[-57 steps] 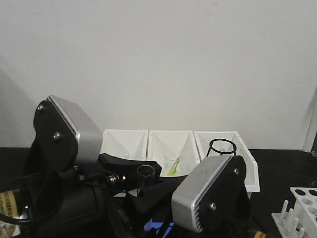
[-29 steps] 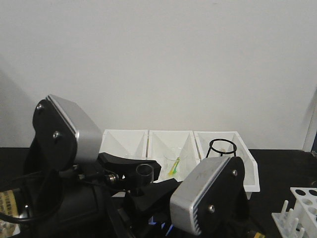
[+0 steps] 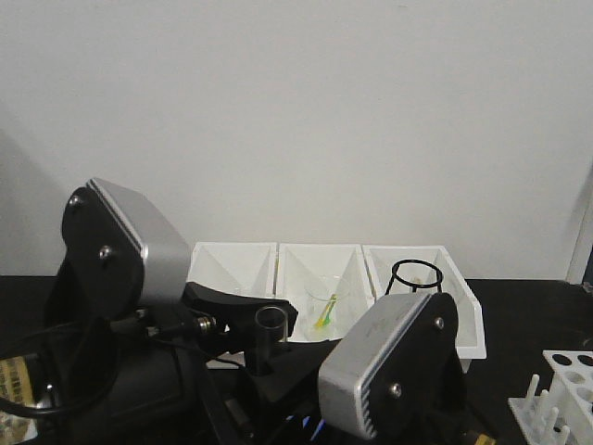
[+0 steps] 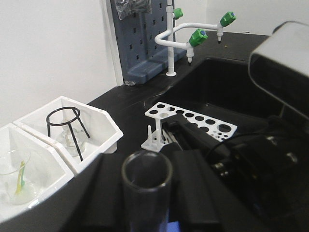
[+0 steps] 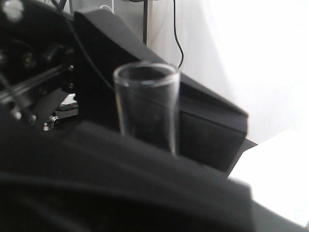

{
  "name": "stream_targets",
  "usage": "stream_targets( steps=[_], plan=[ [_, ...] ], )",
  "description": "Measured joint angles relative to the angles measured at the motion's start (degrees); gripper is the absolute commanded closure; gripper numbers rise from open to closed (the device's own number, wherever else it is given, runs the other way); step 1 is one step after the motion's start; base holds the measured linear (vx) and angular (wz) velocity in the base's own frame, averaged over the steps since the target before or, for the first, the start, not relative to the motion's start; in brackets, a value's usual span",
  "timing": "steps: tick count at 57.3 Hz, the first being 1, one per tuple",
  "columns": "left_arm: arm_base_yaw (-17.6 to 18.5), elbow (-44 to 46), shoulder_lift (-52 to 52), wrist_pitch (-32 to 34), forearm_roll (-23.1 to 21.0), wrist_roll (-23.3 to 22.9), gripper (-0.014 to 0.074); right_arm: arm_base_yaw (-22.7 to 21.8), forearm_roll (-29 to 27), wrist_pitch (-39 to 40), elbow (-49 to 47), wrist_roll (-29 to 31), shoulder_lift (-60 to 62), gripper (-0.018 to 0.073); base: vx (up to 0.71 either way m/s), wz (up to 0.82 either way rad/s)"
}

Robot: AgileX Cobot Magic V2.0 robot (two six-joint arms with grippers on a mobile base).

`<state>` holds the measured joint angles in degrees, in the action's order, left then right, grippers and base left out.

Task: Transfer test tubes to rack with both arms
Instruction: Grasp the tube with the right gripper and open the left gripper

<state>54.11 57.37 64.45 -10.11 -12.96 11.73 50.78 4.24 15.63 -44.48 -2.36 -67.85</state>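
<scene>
Upright test tube [image 4: 146, 186], between the opened fingers of the left hand [image 4: 145, 212]. Right hand [image 3: 285, 360] crowds its lower part; spread or pressed, cannot tell. Likely a handover: left draws away, leaving the tube with right. Rack [image 3: 563, 387] stands at the worktop's [image 3: 523, 311] right edge.

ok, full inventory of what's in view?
tube: 1, clear, upright between the grippers
sink: 1, black, set in counter
rack: 1, white, counter by sink
bins: 3, white, row at wall
beaker: 1, clear, middle bin
tripod: 1, black wire, right bin
tap: 1, white, green knobs, behind sink
pegboard: 1, blue-grey, against wall
left gripper: 1, black, open around tube
right gripper: 1, black, at tube, grip unclear
</scene>
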Motion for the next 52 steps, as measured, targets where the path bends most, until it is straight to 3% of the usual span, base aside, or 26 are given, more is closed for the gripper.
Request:
stream_targets(
  steps=[6,29,39,52],
  plan=[
    [-0.07,0.06,0.0,0.06,-0.18,0.0,0.0061,0.0,0.0,-0.46,0.0,0.0,0.0,0.0567,0.0,0.0],
    [-0.45,9.62,1.15,-8.16,1.38,0.83,0.0085,0.0,0.05,3.31,-1.03,0.16,0.97,0.0567,0.0,0.0],
    [-0.02,13.98,-0.02,-3.52,0.74,0.33,0.0099,0.0,0.05,-2.82,-0.03,0.16,-0.26,0.0567,0.0,0.0],
    [0.0,14.19,-0.01,-7.97,1.8,0.33,0.0099,0.0,0.05,-3.33,0.09,0.16,-0.32,0.0567,0.0,0.0]
  ],
)
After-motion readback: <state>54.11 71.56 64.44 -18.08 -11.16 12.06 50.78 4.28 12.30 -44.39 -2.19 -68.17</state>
